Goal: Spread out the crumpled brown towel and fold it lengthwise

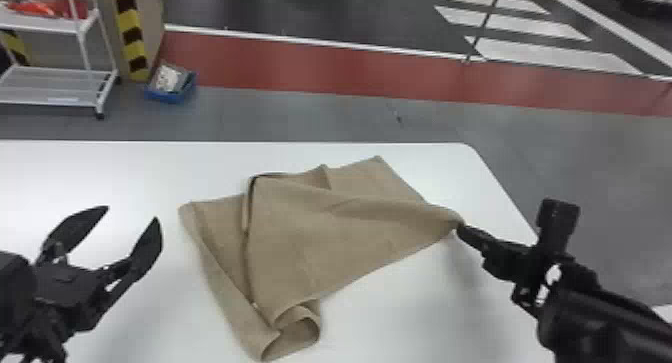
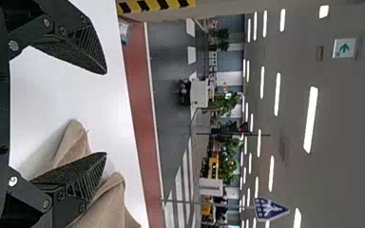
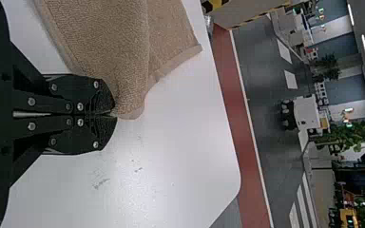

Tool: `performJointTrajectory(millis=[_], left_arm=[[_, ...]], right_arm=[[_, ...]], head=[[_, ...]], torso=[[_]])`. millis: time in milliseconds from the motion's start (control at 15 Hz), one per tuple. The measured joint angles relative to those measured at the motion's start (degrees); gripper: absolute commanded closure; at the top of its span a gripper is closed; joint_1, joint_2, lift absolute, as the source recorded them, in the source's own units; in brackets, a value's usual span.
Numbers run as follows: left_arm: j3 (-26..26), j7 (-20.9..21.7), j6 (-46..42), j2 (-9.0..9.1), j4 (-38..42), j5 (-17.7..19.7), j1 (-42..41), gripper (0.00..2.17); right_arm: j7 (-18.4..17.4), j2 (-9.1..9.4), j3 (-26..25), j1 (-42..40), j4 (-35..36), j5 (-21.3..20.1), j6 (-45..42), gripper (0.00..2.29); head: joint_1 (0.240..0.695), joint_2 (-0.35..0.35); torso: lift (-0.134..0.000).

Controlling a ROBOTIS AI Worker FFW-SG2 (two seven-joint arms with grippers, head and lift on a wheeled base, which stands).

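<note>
The brown towel [image 1: 320, 232] lies partly folded over itself on the white table, with a rolled, curled corner at its near edge. My right gripper [image 1: 460, 227] is shut on the towel's right corner, lifted slightly off the table. In the right wrist view, the right gripper [image 3: 115, 114] pinches the edge of the towel [image 3: 123, 52] between its tips. My left gripper [image 1: 132, 214] stands open to the left of the towel, apart from it. In the left wrist view, the left gripper [image 2: 106, 113] has nothing between its fingers, and part of the towel [image 2: 109, 204] shows beyond one finger.
The white table [image 1: 125, 172] has its far edge behind the towel and its right edge near my right arm. Beyond it on the floor are a white shelf rack [image 1: 55, 87] and a blue bin [image 1: 170, 94].
</note>
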State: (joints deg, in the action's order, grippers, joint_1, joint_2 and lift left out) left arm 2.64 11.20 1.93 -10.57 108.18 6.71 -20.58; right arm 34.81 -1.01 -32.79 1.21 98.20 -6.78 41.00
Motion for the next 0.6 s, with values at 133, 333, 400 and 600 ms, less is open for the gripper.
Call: performJointTrajectory(millis=[133,333,400,600], left_arm=[[1.7,2.03,1.97,-1.25,2.56,0.75,-2.12,0.57],[2.39,5.64,8.33,-2.94,7.04,6.38,-5.28,0.64],[2.25,7.04,12.23,-3.42,8.64,8.64,-5.95,0.64],[2.97,9.35,18.52,-3.66,10.56,9.72,-6.92,0.63]], right_arm=[[0.08,0.04,0.33,-0.43,0.02,0.06,-0.07,1.69],[0.25,0.02,0.42,-0.6,0.05,0.07,-0.09,1.69],[0.39,-0.01,0.39,-0.65,0.06,0.09,-0.16,1.69],[0.44,0.22,0.58,-1.1,0.06,0.28,-0.7,1.69]], head=[[0.695,-0.29],[0.695,-0.324],[0.695,-0.343],[0.695,-0.35]], torso=[[-0.124],[-0.124],[-0.124],[-0.124]])
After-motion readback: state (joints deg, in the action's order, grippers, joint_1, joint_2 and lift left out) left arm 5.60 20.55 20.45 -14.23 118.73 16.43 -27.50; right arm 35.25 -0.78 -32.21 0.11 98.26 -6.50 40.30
